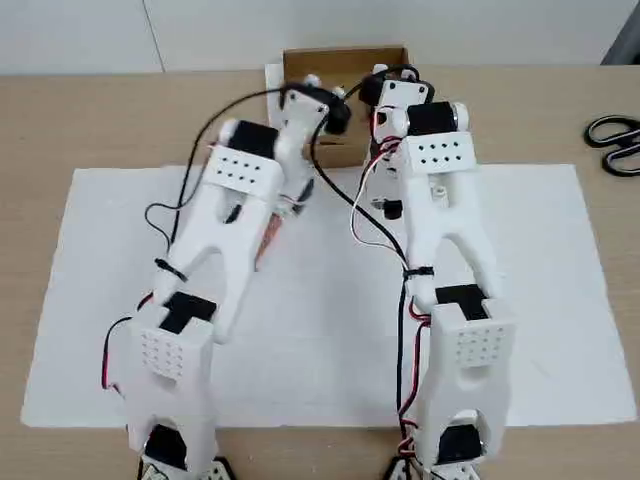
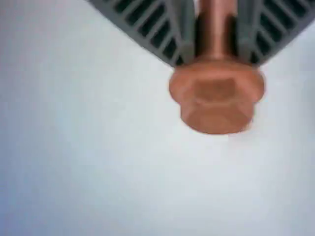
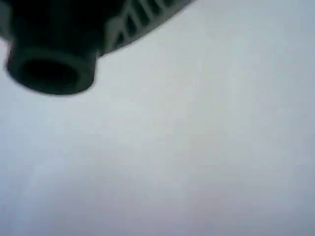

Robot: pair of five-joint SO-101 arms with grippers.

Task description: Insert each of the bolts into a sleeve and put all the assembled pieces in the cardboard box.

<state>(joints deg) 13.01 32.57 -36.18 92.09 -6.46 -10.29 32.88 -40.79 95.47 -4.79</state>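
High view: cardboard box [image 1: 345,58] front and most of its inside hidden behind the two arms' wrists, contents cannot be told; scissors [image 1: 612,140] cut off by right edge; arm bases [image 1: 180,455] cut off by lower edge.
Left wrist view: bolt [image 2: 216,96] blurred, shank runs out of frame between left claw's [image 2: 216,46] grey fingers [image 2: 147,24], thread not readable.
Right wrist view: sleeve [image 3: 49,69] dark, blurred, far end cut off; one ribbed finger [image 3: 142,17] beside it, remainder out of frame.
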